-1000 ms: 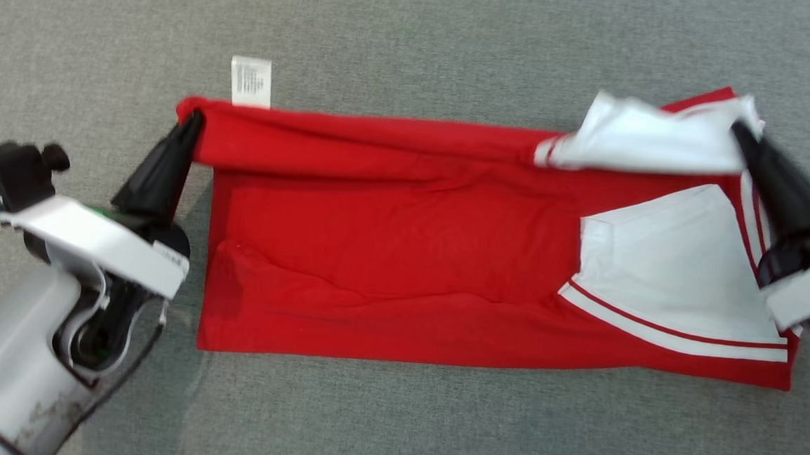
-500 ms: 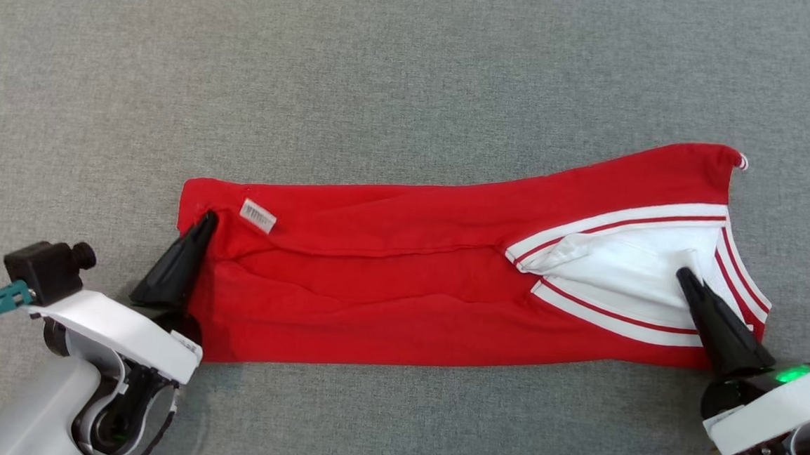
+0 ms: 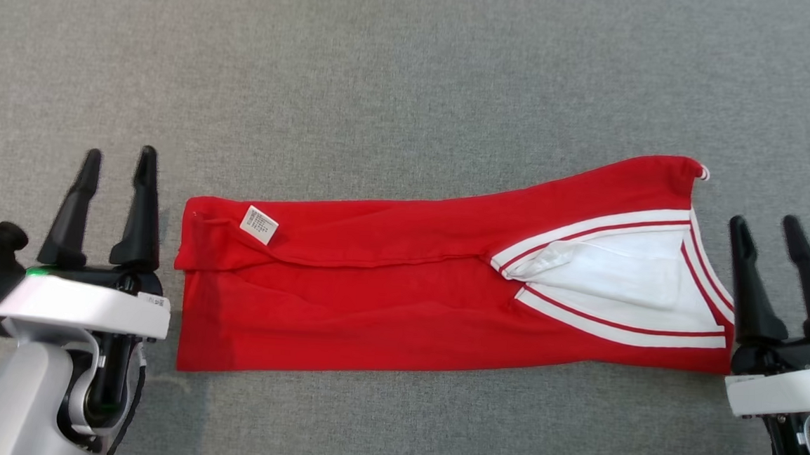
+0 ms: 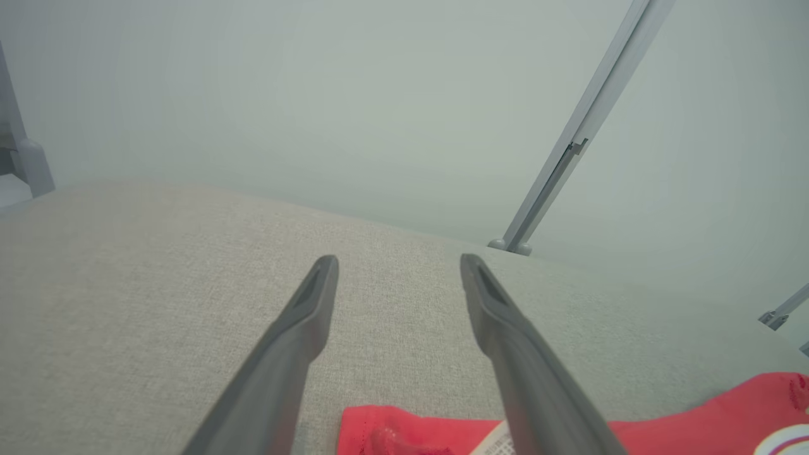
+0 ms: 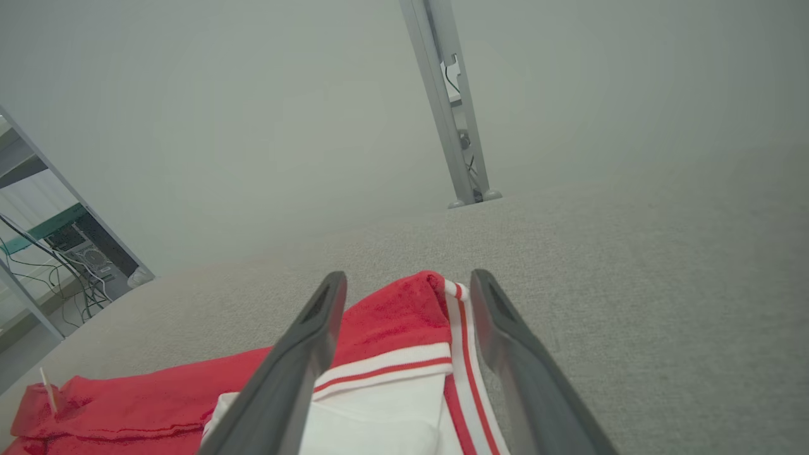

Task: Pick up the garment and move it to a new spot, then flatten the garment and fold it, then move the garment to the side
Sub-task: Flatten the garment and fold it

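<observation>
The garment [image 3: 387,283] is red with white panels and red-white stripes at its right end. It lies folded into a long band across the grey surface, a small white label [image 3: 259,223] near its left end. My left gripper [image 3: 118,166] stands open just left of the garment's left edge, holding nothing. My right gripper [image 3: 767,227] stands open just right of the striped end, also holding nothing. The left wrist view shows the left gripper [image 4: 399,264] with the red cloth [image 4: 695,420] low in the frame. In the right wrist view the right gripper [image 5: 407,282] sits above the striped corner [image 5: 404,354].
The grey fabric surface [image 3: 414,80] stretches wide on all sides of the garment. Grey metal posts [image 5: 452,126] stand at its far edge, with a shelf and cables [image 5: 69,253] beyond the left side.
Both grippers have let go of the garment and opened, drawing back outward from its ends. The folded-over upper layer now lies flat on the lower one.
</observation>
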### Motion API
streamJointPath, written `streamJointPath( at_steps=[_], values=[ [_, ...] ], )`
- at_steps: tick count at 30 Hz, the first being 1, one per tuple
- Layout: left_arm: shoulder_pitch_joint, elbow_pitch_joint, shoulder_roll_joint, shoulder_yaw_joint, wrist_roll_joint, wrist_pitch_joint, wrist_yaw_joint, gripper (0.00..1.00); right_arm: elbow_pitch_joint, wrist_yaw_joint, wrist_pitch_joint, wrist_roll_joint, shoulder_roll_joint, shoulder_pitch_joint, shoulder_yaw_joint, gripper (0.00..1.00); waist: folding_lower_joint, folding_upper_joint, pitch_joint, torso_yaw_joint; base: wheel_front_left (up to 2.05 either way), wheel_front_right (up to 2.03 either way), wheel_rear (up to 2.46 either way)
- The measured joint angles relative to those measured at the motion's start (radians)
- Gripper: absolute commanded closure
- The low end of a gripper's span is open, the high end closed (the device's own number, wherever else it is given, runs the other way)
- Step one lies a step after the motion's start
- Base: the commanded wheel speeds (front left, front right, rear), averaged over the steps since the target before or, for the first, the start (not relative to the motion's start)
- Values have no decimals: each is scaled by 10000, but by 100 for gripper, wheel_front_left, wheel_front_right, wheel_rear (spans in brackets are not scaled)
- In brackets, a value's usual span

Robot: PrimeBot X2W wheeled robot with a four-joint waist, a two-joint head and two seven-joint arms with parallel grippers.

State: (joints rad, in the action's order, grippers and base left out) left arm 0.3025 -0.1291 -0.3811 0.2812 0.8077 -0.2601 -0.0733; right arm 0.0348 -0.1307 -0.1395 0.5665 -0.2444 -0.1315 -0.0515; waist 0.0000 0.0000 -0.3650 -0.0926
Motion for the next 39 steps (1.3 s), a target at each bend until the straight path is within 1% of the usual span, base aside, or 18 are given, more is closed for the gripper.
streamJointPath(
  at_steps=[2,5,9,12,18,21,26,29,30,31,35,39],
  values=[
    [-315,345,366,-639,-846,0,-69,0,-196,0,-370,-648,63,-157,188,0,0,0,157,28,0,0,0],
    [-723,663,803,-1258,-2010,0,-67,0,-489,-2,-677,-1475,165,-332,347,0,0,0,418,54,0,0,0],
    [-1118,859,1106,-1618,-3173,0,119,0,-915,-2,-836,-2159,303,-387,479,0,0,0,751,64,0,0,0],
    [-1483,786,1246,-1655,-3684,0,245,0,-1252,0,-897,-2481,439,-286,606,0,0,0,987,40,0,0,0],
    [-1804,556,1559,-1661,-4052,0,558,0,-1791,-2,-913,-2564,606,-76,579,0,0,0,1227,-100,0,0,0],
    [-1826,477,1676,-1684,-4128,0,646,0,-2013,-2,-884,-2508,562,-105,529,0,0,0,1263,-191,0,0,0],
    [-1818,376,1783,-1695,-4299,0,738,0,-2596,-2,-633,-2428,288,-382,384,0,0,0,1269,-354,0,0,0],
    [-1774,345,1877,-1709,-4374,0,811,0,-3156,-2,-533,-2357,151,-636,144,0,0,0,1239,-464,0,0,0],
    [-1717,326,1962,-1709,-4389,0,832,0,-3641,-2,-382,-2303,128,-832,-36,0,0,0,1205,-540,0,0,0],
    [-1717,326,1962,-1709,-4389,0,832,0,-3641,-2,-382,-2303,128,-832,-36,0,0,0,1205,-540,0,0,0],
    [-1665,278,2128,-1703,-4466,0,918,0,-4640,-2,-98,-2217,123,-1213,-428,0,1,0,1117,-683,0,0,0],
    [-1561,236,2288,-1737,-4512,0,1057,0,-5703,-2,460,-2036,121,-1639,-665,0,0,0,996,-759,0,0,0]
  ],
)
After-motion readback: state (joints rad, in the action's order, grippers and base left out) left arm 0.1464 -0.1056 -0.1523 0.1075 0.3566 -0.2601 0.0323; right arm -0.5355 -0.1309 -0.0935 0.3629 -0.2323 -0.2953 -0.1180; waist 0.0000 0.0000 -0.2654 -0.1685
